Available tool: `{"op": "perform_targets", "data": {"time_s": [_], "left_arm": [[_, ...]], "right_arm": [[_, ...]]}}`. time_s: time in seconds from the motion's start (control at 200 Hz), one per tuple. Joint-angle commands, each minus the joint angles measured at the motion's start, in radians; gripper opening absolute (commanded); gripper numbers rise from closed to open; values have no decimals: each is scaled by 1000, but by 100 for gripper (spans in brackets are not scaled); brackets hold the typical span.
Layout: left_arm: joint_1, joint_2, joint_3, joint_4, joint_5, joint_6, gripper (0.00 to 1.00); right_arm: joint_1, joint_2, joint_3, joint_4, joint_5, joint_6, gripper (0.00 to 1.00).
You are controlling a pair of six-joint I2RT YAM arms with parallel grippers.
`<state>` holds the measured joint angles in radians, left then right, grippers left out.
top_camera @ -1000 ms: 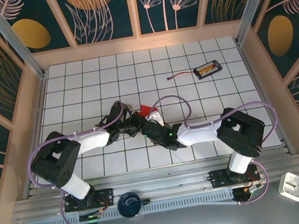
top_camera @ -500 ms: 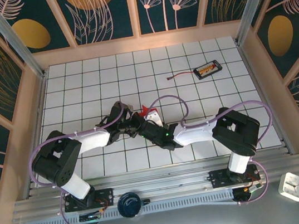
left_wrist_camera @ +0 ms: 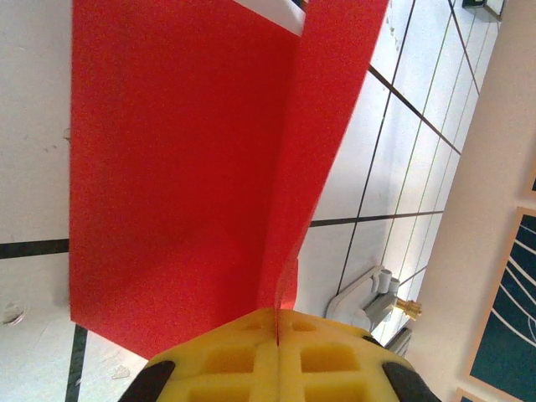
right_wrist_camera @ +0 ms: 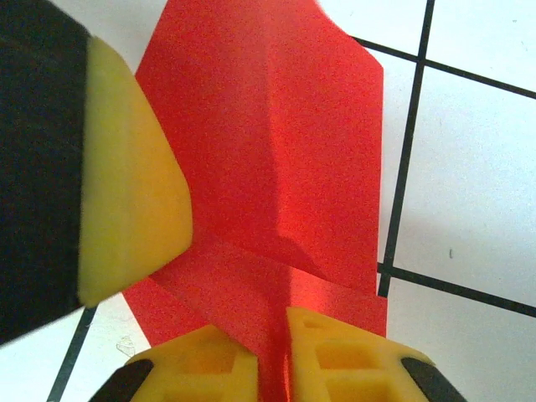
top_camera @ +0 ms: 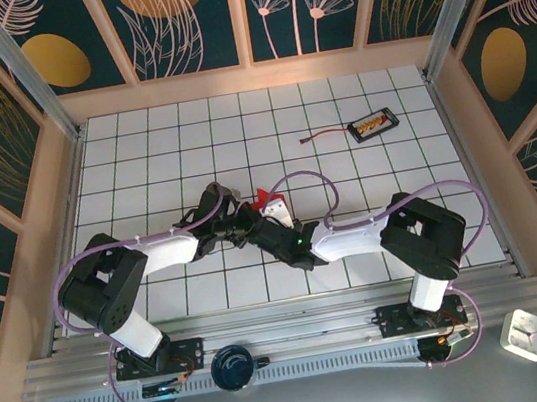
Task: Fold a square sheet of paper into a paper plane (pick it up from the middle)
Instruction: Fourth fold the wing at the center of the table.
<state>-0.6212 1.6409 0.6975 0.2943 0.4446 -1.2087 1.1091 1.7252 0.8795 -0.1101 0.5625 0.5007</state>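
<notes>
Left fingers [left_wrist_camera: 239,356] pinch and right fingers [right_wrist_camera: 335,347] are closing on the red paper [left_wrist_camera: 167,167] (along its ridge).

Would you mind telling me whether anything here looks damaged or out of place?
Nothing stands out. The red paper is creased, one flap upright in the shut left gripper, the right gripper straddling it: normal mid-fold.

**A:** Where is the paper [top_camera: 268,198]?
**B:** In the middle of the table [top_camera: 140,149]. One part lies flat and one part stands up.
**A:** What is next to it?
**B:** The left gripper [left_wrist_camera: 276,333] is on its left and the right gripper [right_wrist_camera: 272,339] is in front. Only the left one pinches it.
**A:** And the tray [top_camera: 373,125]?
**B:** Well behind the paper, off to the right.
</notes>
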Motion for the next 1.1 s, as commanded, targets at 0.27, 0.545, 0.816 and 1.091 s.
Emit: {"op": "perform_targets", "data": {"time_s": [0.27,0.545,0.816,1.091], "left_arm": [[-1,-29,11,-58,-19,-26,10],[1,-163,10,-130,-119,30,35],[2,-231,-29,-148,-146,70,33],[1,-178,-70,-74,-81,72,32]], "right_arm": [[-2,-8,-54,47,68,27,0],[-33,-122,-216,290,-57,-60,0],[-130,-202,-363,543,-363,-63,0],[-209,-193,-439,693,-574,45,0]]}}
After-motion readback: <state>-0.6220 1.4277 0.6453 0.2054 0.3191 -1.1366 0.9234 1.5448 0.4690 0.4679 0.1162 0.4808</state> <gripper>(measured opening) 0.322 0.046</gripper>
